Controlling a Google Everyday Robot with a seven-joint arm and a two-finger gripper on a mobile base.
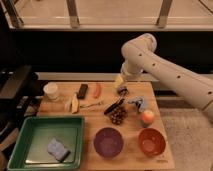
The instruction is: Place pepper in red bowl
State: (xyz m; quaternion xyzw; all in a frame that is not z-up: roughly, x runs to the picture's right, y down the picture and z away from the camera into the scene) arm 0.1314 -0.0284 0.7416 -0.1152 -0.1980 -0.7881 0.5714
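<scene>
1. The hand (pixel 121 88) hung high over the far side of the table (pixel 100 112), at the end of the pale arm (pixel 170 75) that reached in from the side. It stood spread wide, and I could see nothing caught in it.
2. The pepper (pixel 97 90) lay flat on the table near the hand, off to its side toward the white cup (pixel 50 91), apart from it and untouched.
3. The red bowl (pixel 151 141) sat well away from the hand at the table's near edge, past the apple (pixel 147 117), with the purple bowl (pixel 108 141) beside it. I saw no pepper in it.
4. By my reckoning the job had barely begun: no grasp made, nothing lifted, nothing delivered.
5. All of it was left: bring the hand sideways over the pepper, pinch it, carry it past the grapes (pixel 117 116) and the apple, and let go over the red bowl.
</scene>
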